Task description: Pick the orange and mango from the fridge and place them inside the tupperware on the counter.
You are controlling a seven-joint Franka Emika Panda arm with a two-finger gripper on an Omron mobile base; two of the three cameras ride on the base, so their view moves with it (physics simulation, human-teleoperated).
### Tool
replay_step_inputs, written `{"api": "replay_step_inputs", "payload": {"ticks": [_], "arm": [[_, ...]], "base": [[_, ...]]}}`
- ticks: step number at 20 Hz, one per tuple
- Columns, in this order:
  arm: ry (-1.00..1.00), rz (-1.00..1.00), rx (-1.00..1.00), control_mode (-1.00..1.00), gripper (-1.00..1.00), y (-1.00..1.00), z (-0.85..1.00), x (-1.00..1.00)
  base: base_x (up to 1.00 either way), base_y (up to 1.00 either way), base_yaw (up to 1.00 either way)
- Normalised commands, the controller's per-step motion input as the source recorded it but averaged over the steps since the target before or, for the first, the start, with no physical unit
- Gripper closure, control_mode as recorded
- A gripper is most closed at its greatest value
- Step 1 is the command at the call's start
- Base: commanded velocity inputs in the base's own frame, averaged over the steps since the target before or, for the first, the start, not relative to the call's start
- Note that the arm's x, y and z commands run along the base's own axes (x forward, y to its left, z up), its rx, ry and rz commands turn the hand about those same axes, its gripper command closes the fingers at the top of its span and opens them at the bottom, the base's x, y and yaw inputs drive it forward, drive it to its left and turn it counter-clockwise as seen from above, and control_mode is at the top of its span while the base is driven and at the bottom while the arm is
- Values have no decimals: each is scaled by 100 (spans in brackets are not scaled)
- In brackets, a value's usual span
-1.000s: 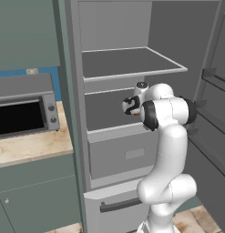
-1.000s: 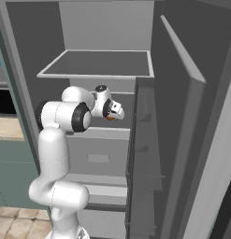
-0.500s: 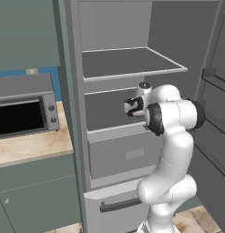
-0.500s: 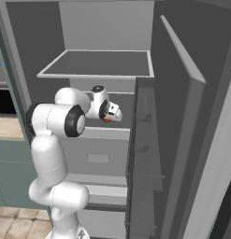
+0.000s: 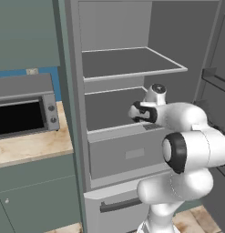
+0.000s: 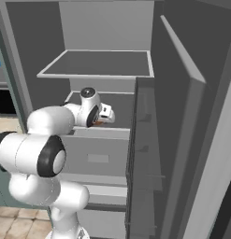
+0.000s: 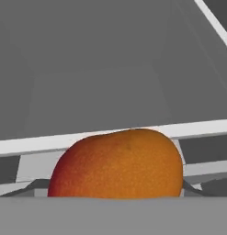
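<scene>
One fruit right up against our hand camera: the mango (image 7: 117, 165), a rounded lump with finely speckled skin, red on one side fading to orange. It sits low between our fingers at the gripper (image 6: 104, 117), which is reaching into the fridge (image 5: 127, 63) above the drawer front. We can't tell how the jaws stand. Shelves look flat, matte grey. A boxy microwave (image 5: 23, 109) rests on the marbled counter (image 5: 29, 148)

A kitchen: open fridge (image 5: 132, 91), microwave (image 5: 23, 111) on a stone counter (image 5: 32, 148) over cabinets.
</scene>
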Motion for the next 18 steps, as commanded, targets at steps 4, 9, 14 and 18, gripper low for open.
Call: {"api": "replay_step_inputs", "payload": {"ticks": [4,9,14,18], "arm": [[0,13,-1,-100,100,26,92,-100],[3,12,-4,-100,100,28,83,-100],[0,11,-2,-100,100,7,72,-100],[-4,3,0,-100,100,-1,54,-100]], "base": [[0,0,0],[0,0,0],[0,0,0],[0,0,0]]}}
